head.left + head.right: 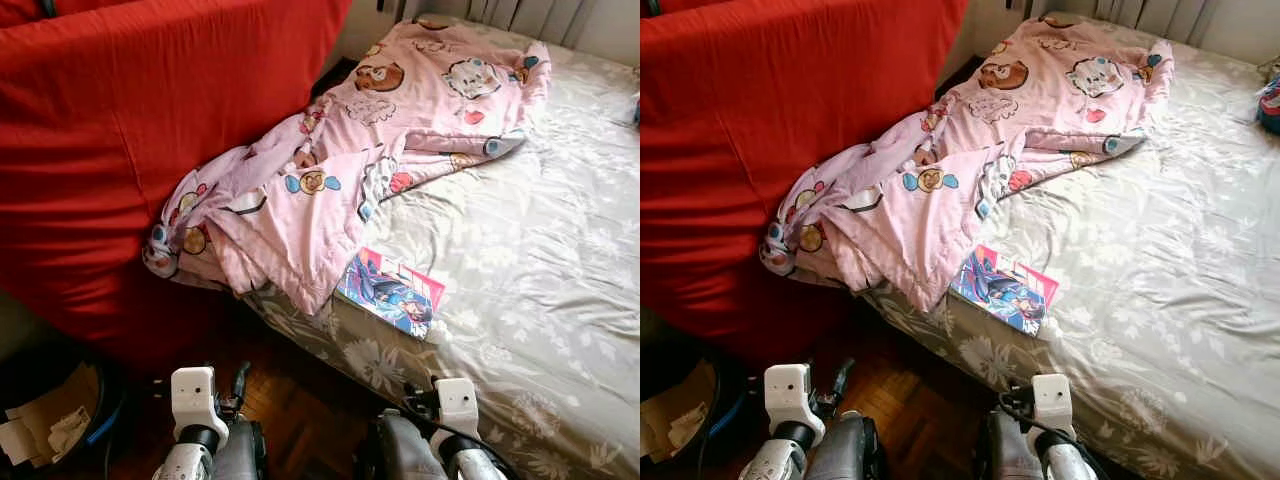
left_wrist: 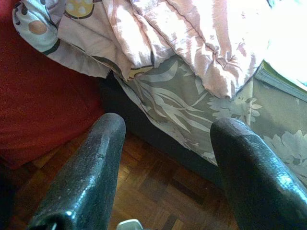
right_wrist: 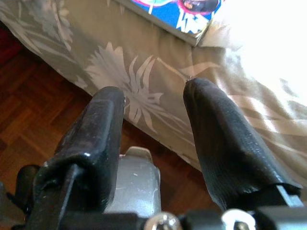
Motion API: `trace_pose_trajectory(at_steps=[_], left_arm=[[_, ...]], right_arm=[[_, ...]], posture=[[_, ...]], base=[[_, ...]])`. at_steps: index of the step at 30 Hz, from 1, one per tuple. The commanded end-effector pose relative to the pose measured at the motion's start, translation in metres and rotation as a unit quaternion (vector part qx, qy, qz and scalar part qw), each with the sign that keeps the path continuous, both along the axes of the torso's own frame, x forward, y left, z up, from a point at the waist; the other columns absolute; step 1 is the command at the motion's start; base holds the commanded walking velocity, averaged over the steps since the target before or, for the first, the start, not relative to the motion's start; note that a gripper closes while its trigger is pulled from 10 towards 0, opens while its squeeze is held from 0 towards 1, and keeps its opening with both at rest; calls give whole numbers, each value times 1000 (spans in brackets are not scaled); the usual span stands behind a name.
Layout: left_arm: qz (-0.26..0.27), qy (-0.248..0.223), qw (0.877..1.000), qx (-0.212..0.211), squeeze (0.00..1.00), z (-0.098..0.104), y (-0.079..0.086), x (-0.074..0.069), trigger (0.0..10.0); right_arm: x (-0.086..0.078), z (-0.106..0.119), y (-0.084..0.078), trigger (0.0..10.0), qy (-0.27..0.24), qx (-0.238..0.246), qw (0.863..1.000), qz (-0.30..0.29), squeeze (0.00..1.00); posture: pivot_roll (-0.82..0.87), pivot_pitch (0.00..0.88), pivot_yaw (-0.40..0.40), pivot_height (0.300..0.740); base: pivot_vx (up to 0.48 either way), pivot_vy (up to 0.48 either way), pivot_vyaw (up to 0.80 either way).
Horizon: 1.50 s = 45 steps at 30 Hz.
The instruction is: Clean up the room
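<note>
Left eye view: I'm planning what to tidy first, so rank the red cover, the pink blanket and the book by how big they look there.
1. Red cover, largest, though nearer the camera.
2. Pink blanket, close behind.
3. Book, clearly smallest.

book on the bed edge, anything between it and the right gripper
Nothing visible. The book lies flat at the bed's near edge, partly under the pink blanket. The open right gripper faces the bed's side just below it.

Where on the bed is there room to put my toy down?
The bed sheet is bare right of the pink blanket and beyond the book. The left side is crowded: the blanket is heaped against the red cushion.
</note>
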<state>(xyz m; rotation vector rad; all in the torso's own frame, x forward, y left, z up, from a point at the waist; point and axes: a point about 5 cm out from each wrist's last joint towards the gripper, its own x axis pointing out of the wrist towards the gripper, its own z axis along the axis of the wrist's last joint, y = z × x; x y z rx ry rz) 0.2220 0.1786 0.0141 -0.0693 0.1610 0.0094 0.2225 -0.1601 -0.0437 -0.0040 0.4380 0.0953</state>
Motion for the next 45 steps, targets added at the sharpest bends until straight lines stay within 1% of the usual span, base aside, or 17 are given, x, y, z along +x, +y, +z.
trace_pose_trajectory(at_steps=[1, 4, 11, 13, 14, 15, 16, 17, 21, 25, 31, 35, 40, 45], left_arm=[[-3, 17, 1000, 4, 0, -6, -1, -6, 10000], [-4, 20, 1000, 5, 0, -7, -1, -6, 10000], [-5, 19, 1000, 5, 0, -7, -2, -5, 10000], [-7, 15, 1000, 7, 0, -5, -1, -4, 10000], [-7, 15, 1000, 7, 0, -5, -1, -4, 10000], [-7, 13, 1000, 7, 0, -4, -1, -3, 10000], [-7, 11, 1000, 8, 0, -3, -1, -3, 10000], [-7, 10, 1000, 8, 0, -2, 0, -2, 10000], [-8, 8, 1000, 8, 0, -2, -1, -2, 10000], [-9, 6, 1000, 5, 0, -1, -3, -1, 10000], [-9, 1, 1000, 3, 0, 0, -3, -2, 10000], [-10, 5, 1000, 2, 0, -1, -5, -3, 10000], [-14, 4, 1000, 0, 0, -1, -6, -3, 10000], [-15, 4, 1000, 1, 0, -1, -6, -2, 10000]], right_arm=[[-8, -8, -3, 10000, 31, -2, 999, -7, 0], [-7, -7, -3, 10000, 27, 1, 1000, -4, 0], [-6, -5, -4, 10000, 16, 6, 1000, -11, 0], [-2, 1, -5, 10000, -12, 18, 1000, -23, 0], [-2, 1, -5, 10000, -12, 18, 1000, -23, 0], [1, 4, -6, 10000, -28, 27, 999, -28, 0], [6, 11, -6, 10000, -55, 38, 997, -34, 0], [9, 13, -5, 10000, -65, 41, 996, -35, 0], [18, 22, -3, 10000, -88, 43, 995, -32, 0], [30, 32, 4, 10000, -112, 45, 992, -21, 0], [32, 34, 5, 10000, -119, 46, 992, -20, 0], [28, 32, 4, 10000, -116, 43, 992, -21, 0], [28, 33, 5, 10000, -118, 43, 992, -20, 0], [30, 34, 5, 10000, -121, 41, 992, -20, 0]], posture=[[-47, 239, -14, 633], [-47, 238, -14, 614], [-47, 238, -13, 614], [-45, 240, -11, 614], [-45, 240, -11, 614], [-45, 240, -11, 614], [-45, 242, -10, 614], [-45, 242, -10, 614], [-49, 243, -8, 614], [-45, 243, -9, 614], [-44, 244, -9, 614], [-48, 248, -10, 614], [-49, 248, -11, 614], [-48, 248, -10, 614]], base=[[0, 0, 0], [0, 0, 0], [0, 0, 0], [0, 0, 0], [0, 0, 0], [0, 0, 0], [0, 0, 0], [0, 0, 0], [0, 0, 0], [0, 0, 0], [0, 0, 0], [0, 0, 0], [0, 0, 0], [310, 0, 0]])
